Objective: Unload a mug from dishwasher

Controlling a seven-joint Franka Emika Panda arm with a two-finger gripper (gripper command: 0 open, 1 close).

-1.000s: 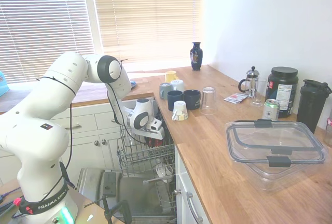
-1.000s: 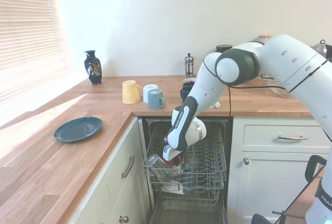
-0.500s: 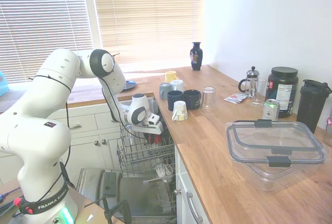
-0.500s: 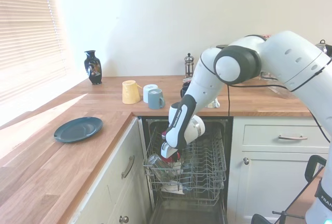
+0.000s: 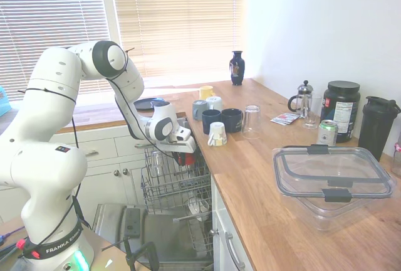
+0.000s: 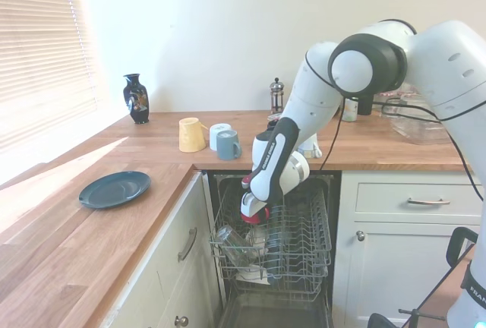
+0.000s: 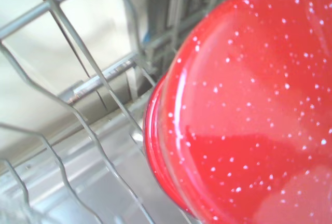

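Second exterior view: end effector (image 6: 253,216) closed on red mug (image 6: 253,219), lifted above dishwasher (image 6: 285,248) rack. Wrist view: filled by mug, white-speckled, over wire.

Glossy red mug (image 7: 249,110) with white speckles; silver wire rack (image 7: 78,105)

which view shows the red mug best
The wrist view: the red mug fills most of the picture, glossy with white specks, above the wire rack. In the second exterior view only a small red patch shows under the gripper. In the first exterior view it is a red sliver behind the wrist.
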